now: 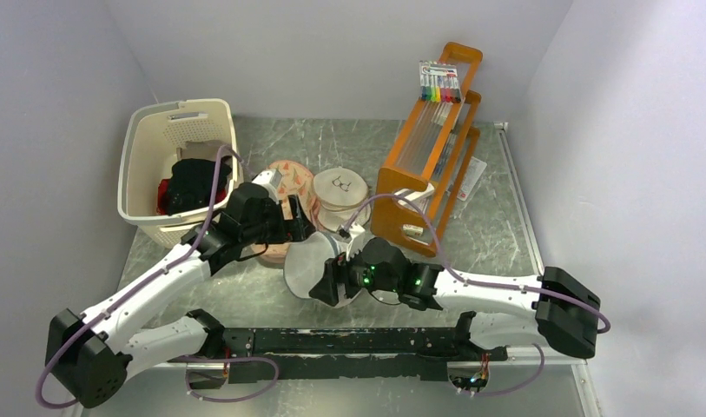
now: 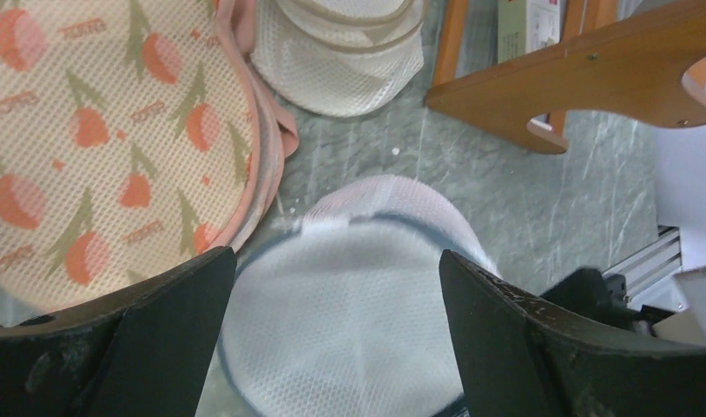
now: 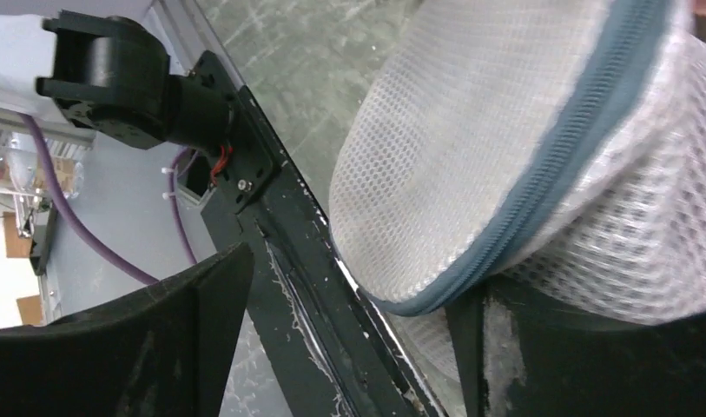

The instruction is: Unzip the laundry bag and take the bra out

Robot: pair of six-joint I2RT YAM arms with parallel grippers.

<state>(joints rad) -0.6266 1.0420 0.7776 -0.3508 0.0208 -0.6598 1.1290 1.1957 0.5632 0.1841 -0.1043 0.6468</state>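
While the laundry bag (image 1: 314, 262) sits tilted mid-way along the desk (image 1: 497, 234) between both arms, the right tool (image 3: 353, 287), mostly open, rests one finger under its zipper rim (image 3: 540, 174), clamping nothing; the left tool (image 2: 336, 269) hangs just above, wide open and empty.

Two arms recorded: left arm (image 1: 149, 295) at 8 o'clock, right arm (image 1: 497, 291) at 4 o'clock. White link shells, black joint housings. A lilac cable (image 1: 215, 178) is looped along each. Green lights noted on right wrist. Black base rail (image 1: 349, 340) at 6 o'clock. Fingers (image 2: 540, 347) matte black, scuffed.
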